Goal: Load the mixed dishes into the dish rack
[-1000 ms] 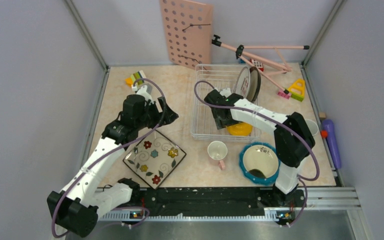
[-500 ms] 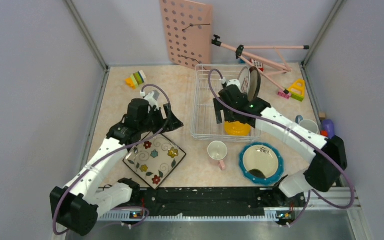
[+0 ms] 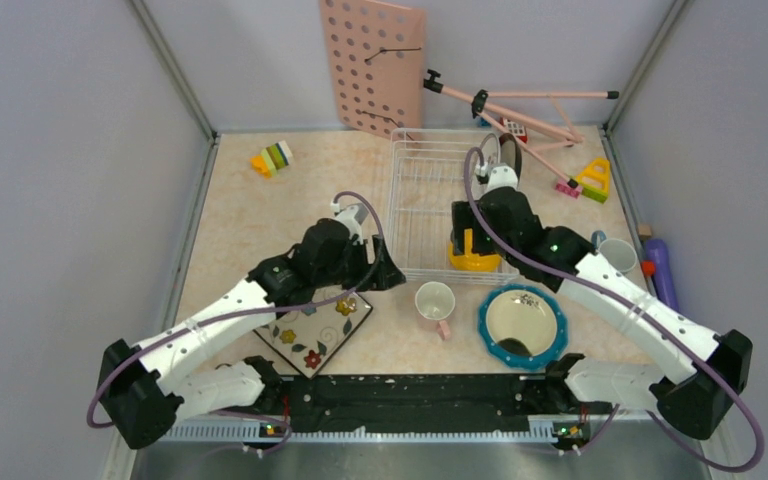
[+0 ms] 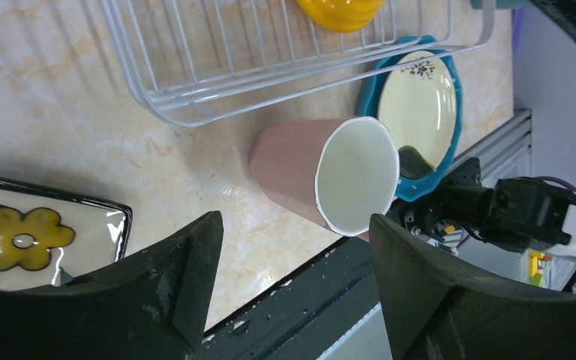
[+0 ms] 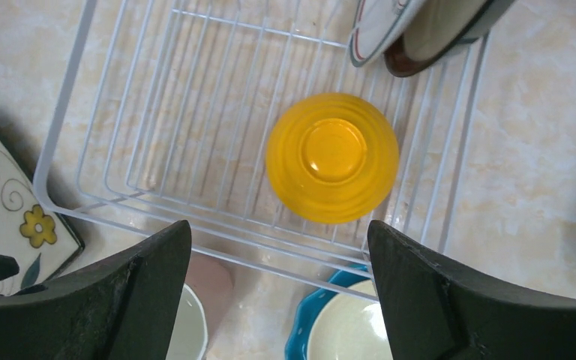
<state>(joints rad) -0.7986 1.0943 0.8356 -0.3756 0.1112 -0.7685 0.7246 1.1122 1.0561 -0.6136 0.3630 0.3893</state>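
The beige marbled table point(image 3: 240, 215) carries a white wire rack point(image 3: 392, 215) at one o'clock, a flowered square plate point(image 3: 310, 342) at seven, a pink cup point(image 3: 434, 300) at six (mouth up), a teal dish point(image 3: 520, 315) at five, toy blocks point(image 3: 271, 157) at eleven.

light: bright, even | shadows: soft, faint | focus: mostly sharp

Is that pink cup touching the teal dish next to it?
Apart. The top view shows a strip of bare table between the pink cup and the teal dish.
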